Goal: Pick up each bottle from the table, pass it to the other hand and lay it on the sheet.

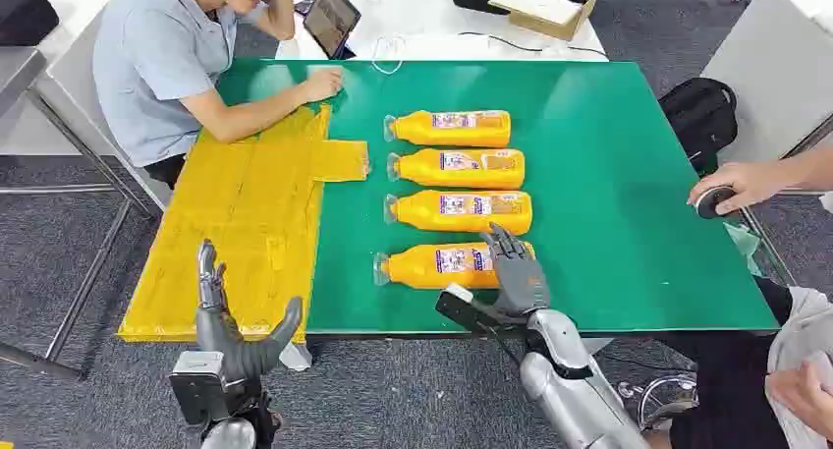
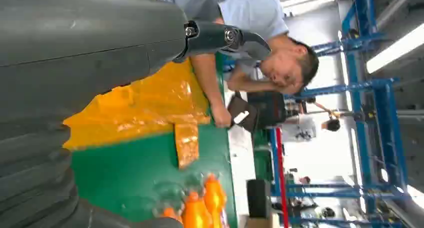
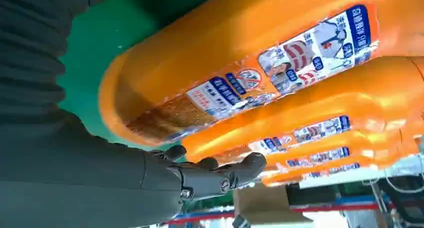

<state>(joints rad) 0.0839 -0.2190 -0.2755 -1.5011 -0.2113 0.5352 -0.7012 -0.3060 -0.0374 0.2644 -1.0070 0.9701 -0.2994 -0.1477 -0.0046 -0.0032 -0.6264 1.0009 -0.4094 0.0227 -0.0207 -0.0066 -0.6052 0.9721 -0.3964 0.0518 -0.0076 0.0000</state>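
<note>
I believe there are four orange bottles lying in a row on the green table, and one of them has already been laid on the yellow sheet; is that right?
Not quite. The four orange bottles do lie in a row on the green table, but none is on the yellow sheet yet; the head view shows it bare. The right hand is over the nearest bottle, and the left hand holds nothing.
</note>
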